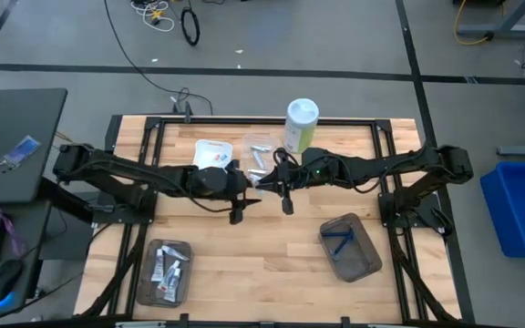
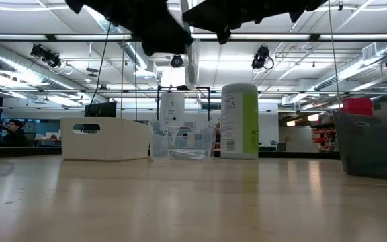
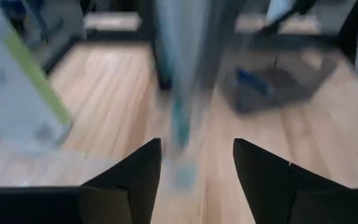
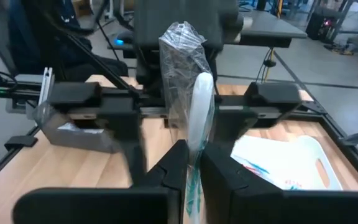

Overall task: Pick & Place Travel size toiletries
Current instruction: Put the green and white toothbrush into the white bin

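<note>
Left arm reaches in from the counter's (image 1: 244, 246) left edge, stretched toward the middle, wrist raised well off the wood. The left gripper (image 1: 241, 189) ends just left of the green-and-white canister's (image 1: 301, 125) near side; its jaws stand wide, nothing clamped between them, a blurred pale strip hanging in the gap.

Right arm comes in from the right edge, mirrored, and the two wrists almost meet below the canister. The right gripper (image 4: 190, 163) has its jaws drawn narrow, pinching a wrapped toothbrush (image 4: 195, 124). The toothbrush is slim, white with teal marking low on the handle, sealed in crinkled clear film that bunches above the head. It stands upright between the two grippers, off the counter.

In front of the canister and left: a grey tray (image 1: 164, 271) holding small tubes (image 1: 169, 265). In front and right: another grey tray (image 1: 351, 247) with a dark blue razor (image 1: 340, 239). Just left of the canister: a white tray (image 1: 213, 153) and a clear tray (image 1: 261, 153).
</note>
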Controlling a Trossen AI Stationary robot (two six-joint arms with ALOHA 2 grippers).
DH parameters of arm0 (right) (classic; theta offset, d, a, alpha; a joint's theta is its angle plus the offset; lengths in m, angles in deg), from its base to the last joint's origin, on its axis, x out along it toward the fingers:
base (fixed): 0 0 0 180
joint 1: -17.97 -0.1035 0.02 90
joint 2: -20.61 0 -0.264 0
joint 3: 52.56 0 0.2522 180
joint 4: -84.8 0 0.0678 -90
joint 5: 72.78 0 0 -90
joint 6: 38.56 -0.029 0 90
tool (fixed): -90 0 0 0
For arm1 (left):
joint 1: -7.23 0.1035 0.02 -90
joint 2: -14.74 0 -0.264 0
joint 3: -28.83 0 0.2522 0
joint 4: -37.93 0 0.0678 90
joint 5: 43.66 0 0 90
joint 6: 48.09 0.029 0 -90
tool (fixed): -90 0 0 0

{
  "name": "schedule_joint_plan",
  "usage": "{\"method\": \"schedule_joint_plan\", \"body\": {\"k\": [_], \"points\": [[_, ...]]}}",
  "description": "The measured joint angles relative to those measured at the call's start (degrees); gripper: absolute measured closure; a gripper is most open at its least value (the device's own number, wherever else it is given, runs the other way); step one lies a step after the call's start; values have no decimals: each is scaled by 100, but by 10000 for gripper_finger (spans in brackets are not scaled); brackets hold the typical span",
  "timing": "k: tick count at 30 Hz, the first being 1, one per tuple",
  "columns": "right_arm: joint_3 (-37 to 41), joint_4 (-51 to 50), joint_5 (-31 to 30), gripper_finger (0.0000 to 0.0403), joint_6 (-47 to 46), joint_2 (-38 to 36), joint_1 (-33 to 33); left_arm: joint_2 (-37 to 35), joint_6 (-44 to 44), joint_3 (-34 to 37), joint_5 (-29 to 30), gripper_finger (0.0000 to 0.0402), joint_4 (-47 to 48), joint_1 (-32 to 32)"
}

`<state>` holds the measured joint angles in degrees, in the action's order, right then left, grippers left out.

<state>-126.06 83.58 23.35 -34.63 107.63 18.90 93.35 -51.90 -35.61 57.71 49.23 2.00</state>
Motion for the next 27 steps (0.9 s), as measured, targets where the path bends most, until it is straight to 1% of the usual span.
{"method": "schedule_joint_plan", "body": {"k": [1,5,9,11,13,18,21,23,25,27], "points": [[0,0,0,362,0,0,0,69,-1,-18,21,190,-226,12],[0,44,0,363,-1,0,0,187,24,-19,117,185,-447,60],[0,103,0,361,0,0,0,222,90,-18,129,197,-491,67],[0,75,0,359,0,0,0,214,82,-19,157,214,-435,62],[0,53,0,358,0,0,0,216,22,-19,218,241,-442,58],[0,15,-6,358,-17,0,0,214,20,-19,295,327,-422,75],[0,-24,4,355,-442,0,9,214,1,-19,294,374,-388,76],[0,-77,-25,349,-571,0,6,214,-23,-19,278,377,-333,78],[0,-162,-54,341,-596,0,22,214,-104,-19,432,377,-271,78],[0,-282,-208,331,-640,0,22,214,-207,-19,576,372,-174,82]]}}
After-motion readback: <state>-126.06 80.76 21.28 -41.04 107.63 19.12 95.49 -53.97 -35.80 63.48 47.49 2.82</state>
